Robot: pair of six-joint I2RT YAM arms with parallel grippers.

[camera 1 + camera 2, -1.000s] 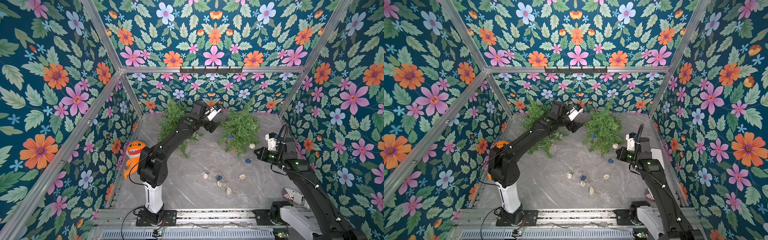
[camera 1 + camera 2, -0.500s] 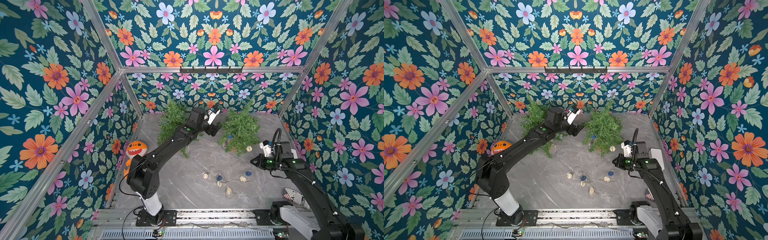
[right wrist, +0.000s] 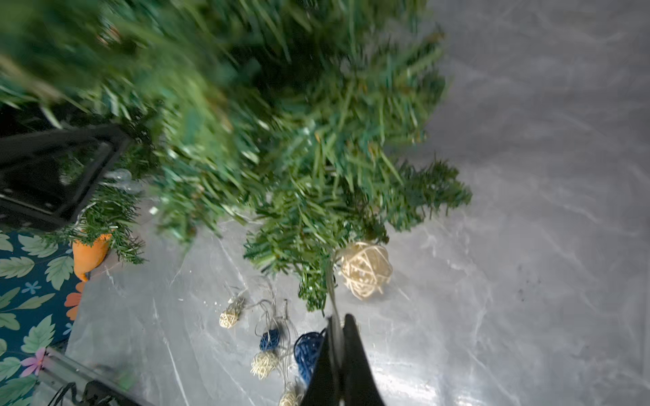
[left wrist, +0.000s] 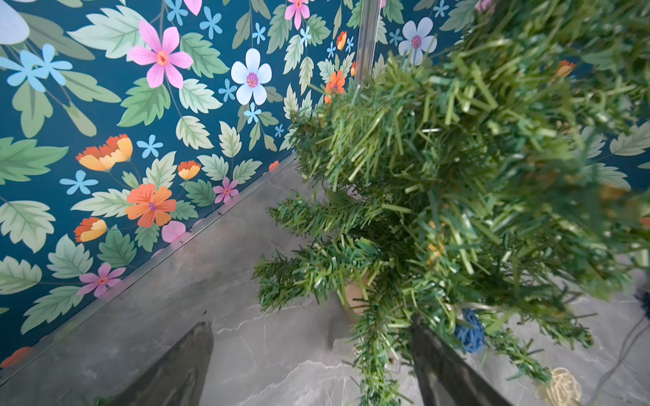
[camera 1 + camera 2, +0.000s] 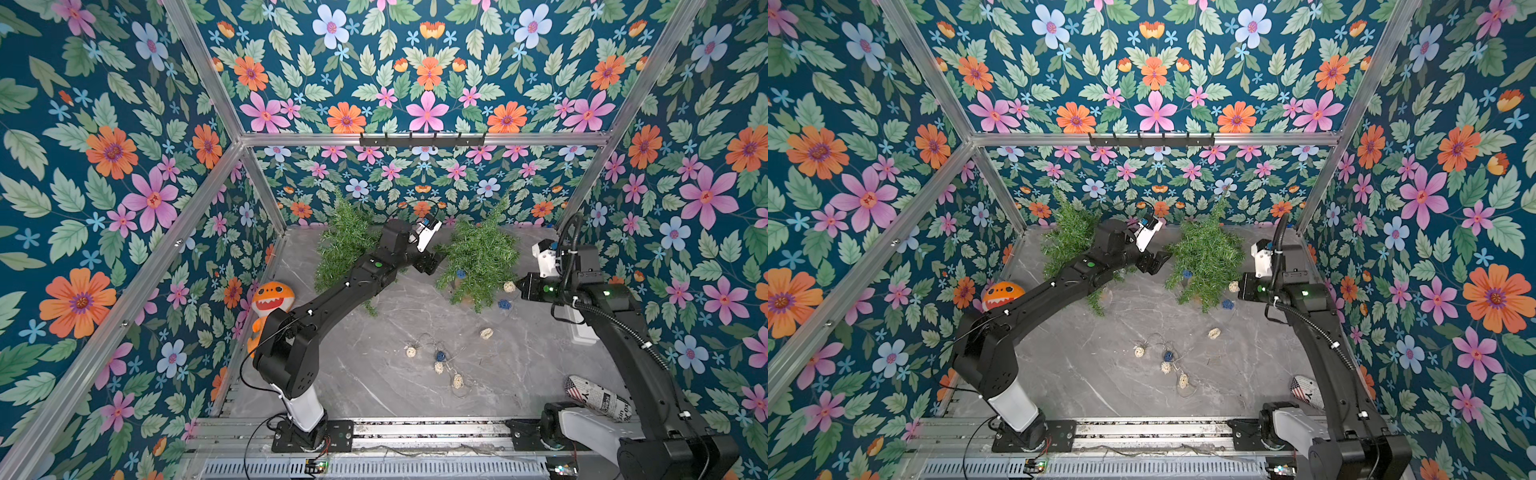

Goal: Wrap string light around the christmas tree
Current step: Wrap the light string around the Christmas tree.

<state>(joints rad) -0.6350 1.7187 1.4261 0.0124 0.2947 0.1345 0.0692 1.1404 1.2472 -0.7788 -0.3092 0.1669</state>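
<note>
black right tool (image 3: pixel 338 321) tight on string light (image 3: pixel 365 269); left tool (image 4: pixel 311 328) agape by tree (image 4: pixel 457 158)

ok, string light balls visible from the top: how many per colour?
cream balls: 5
blue balls: 3
total: 8 visible; any hidden behind the tree are not counted.

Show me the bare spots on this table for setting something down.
Free: the table between the string light balls and the right arm; also the front strip by the rail. Crowded: around the right tree, with the left arm and strung balls.
</note>
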